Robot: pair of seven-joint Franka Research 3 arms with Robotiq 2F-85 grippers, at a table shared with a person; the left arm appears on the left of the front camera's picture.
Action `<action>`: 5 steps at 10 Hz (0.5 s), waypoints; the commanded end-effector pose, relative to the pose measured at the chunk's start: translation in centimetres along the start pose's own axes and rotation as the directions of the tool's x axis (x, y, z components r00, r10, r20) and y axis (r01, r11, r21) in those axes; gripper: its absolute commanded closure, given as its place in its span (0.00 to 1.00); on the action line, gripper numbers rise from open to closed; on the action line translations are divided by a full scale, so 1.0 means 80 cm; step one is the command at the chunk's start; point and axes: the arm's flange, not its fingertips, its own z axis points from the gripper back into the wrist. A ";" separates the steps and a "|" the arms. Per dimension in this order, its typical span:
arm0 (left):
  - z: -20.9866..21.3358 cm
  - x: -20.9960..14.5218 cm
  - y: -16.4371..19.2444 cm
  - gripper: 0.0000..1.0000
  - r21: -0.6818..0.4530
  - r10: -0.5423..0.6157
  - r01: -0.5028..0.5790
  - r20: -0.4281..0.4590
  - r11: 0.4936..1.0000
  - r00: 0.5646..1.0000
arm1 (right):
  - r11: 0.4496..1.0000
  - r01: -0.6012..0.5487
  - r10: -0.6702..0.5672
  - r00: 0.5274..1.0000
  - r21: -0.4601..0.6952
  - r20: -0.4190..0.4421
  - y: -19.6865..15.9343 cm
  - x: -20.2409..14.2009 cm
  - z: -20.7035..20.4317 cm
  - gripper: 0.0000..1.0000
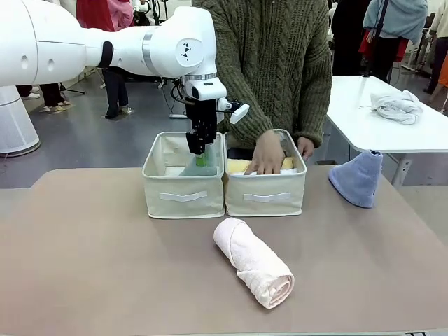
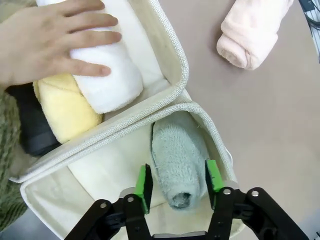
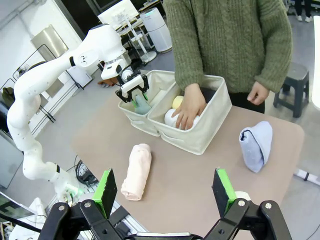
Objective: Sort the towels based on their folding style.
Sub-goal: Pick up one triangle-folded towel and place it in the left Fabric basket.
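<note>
Left pincer: the left gripper (image 2: 179, 184) is down inside the left bin (image 2: 210, 130); jaws apart, green pads flanking the pale green cone (image 2: 177, 155) without visibly squeezing it.
Right pincer: the right gripper (image 3: 165, 192) hangs above the table (image 1: 105, 266); jaws wide, empty.
Rolls bin: the right bin (image 2: 175, 55) holds the white roll (image 2: 112, 85), yellow roll (image 2: 65, 107) and dark grey roll (image 2: 30, 125); the person's hand (image 2: 45, 42) rests on them.
Unsorted: the pink roll (image 1: 253, 262) lies at 6 o'clock of the bins; the lavender-blue cone (image 1: 358, 178) stands at 3 o'clock.
Risks: terry loops could catch a pad on lifting, dragging the cone up or tipping it; one finger sits just beside the soft bin wall and may hook it, shifting both bins; the hand next door is close to the arm's exit path.
</note>
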 end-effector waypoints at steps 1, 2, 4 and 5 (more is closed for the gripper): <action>0.006 0.002 -0.006 0.00 -0.009 0.012 -0.012 -0.017 1.000 1.000 | 1.000 -0.007 0.006 1.000 0.015 0.006 -0.001 -0.001 -0.002 0.00; 0.008 0.001 -0.006 0.00 -0.009 0.011 -0.011 -0.015 1.000 1.000 | 1.000 -0.007 0.006 1.000 0.015 0.006 -0.001 -0.001 -0.002 0.00; 0.013 -0.001 -0.010 0.00 -0.005 0.007 -0.007 -0.010 1.000 1.000 | 1.000 -0.007 0.006 1.000 0.015 0.006 -0.001 -0.001 -0.002 0.00; 0.039 -0.014 -0.026 0.06 0.027 0.015 -0.015 0.018 1.000 1.000 | 1.000 -0.007 0.006 1.000 0.015 0.006 -0.001 -0.001 -0.002 0.00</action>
